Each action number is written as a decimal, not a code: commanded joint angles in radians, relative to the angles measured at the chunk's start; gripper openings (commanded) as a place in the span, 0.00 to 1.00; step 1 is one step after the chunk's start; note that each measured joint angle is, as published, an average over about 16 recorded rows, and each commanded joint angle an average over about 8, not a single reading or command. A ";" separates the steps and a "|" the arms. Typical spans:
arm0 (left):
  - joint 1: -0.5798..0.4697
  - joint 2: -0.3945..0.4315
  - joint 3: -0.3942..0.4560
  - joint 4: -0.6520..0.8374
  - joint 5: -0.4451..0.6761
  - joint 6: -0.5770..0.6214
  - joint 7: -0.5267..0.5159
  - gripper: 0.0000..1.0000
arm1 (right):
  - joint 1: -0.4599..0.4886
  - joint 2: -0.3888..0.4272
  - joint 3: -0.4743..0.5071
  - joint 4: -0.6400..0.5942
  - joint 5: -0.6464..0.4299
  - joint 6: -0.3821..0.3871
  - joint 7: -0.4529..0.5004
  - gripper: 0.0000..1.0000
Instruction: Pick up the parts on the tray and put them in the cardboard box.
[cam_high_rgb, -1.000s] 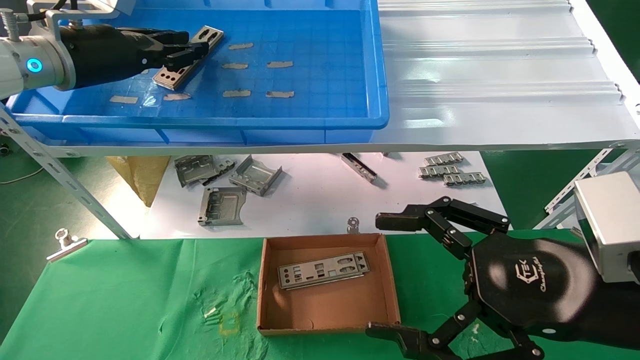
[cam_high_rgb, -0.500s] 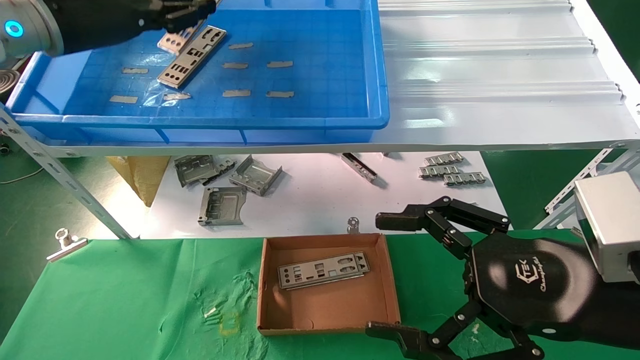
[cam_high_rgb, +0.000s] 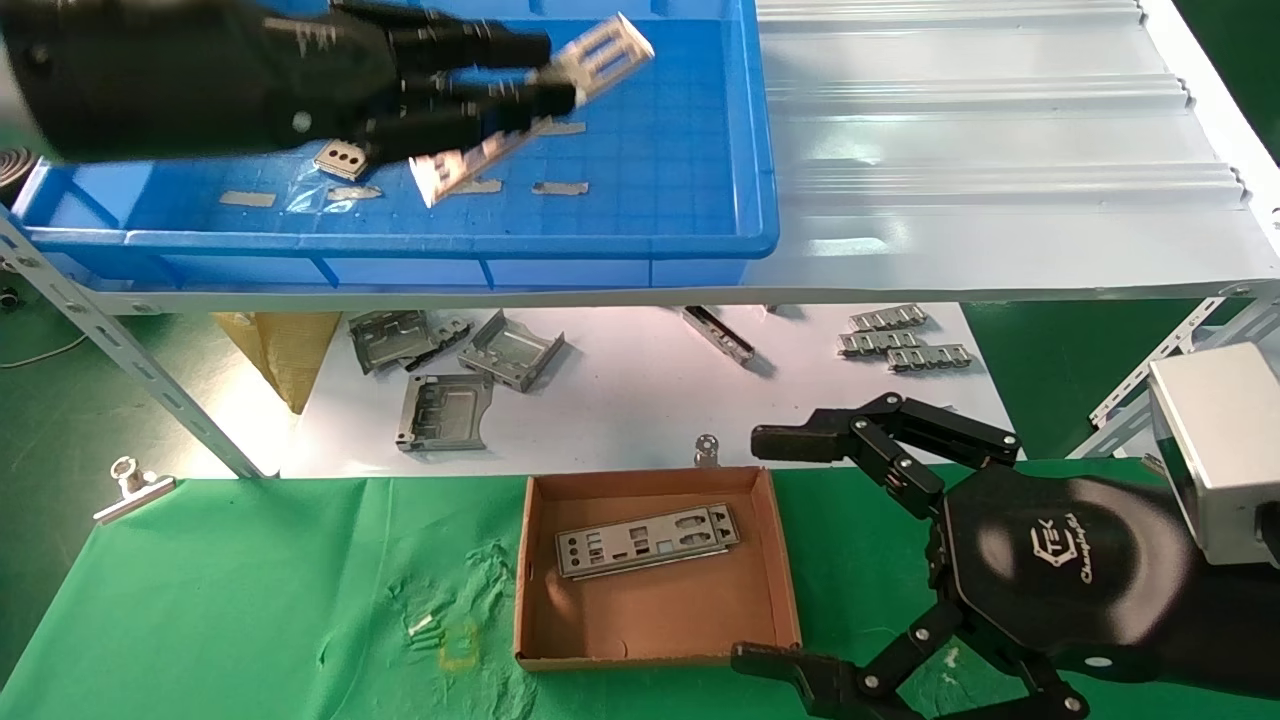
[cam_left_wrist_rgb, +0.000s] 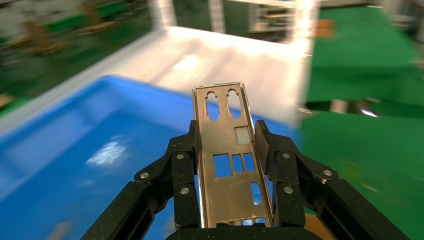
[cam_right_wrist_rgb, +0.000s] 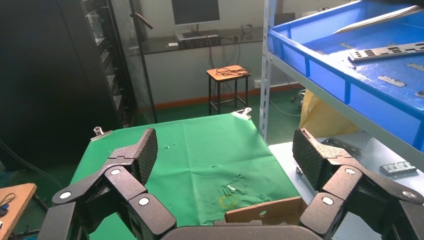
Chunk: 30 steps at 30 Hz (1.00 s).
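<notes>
The plate (cam_high_rgb: 530, 105) in transit is clamped edgewise between the jaws of the left gripper (cam_high_rgb: 545, 85), lifted clear of the blue tray (cam_high_rgb: 700, 230) floor and projecting beyond the fingertips (cam_left_wrist_rgb: 263, 145). A second plate (cam_high_rgb: 342, 158) lies on the tray floor, partly hidden under the arm. A third plate (cam_high_rgb: 648, 540) already lies in the cardboard box (cam_high_rgb: 660, 640) on the green surface (cam_high_rgb: 250, 600).

Risks:
- The grip bears only on the plate's thin long edges; a fast swing may cause it to slip or rotate.
- The overhanging end may strike the tray wall on exit.
- The box is clearly longer than a plate, but a skewed release may leave the plate resting on the rim.

The right gripper (cam_high_rgb: 800, 550) is parked beside the box, jaws wide open and empty.
</notes>
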 joint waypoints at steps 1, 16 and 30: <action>0.009 -0.001 -0.001 -0.014 0.003 0.072 0.013 0.00 | 0.000 0.000 0.000 0.000 0.000 0.000 0.000 1.00; 0.398 -0.143 0.209 -0.593 -0.149 -0.044 0.022 0.00 | 0.000 0.000 0.000 0.000 0.000 0.000 0.000 1.00; 0.563 0.046 0.260 -0.437 0.004 -0.358 0.252 0.00 | 0.000 0.000 -0.001 0.000 0.000 0.000 0.000 1.00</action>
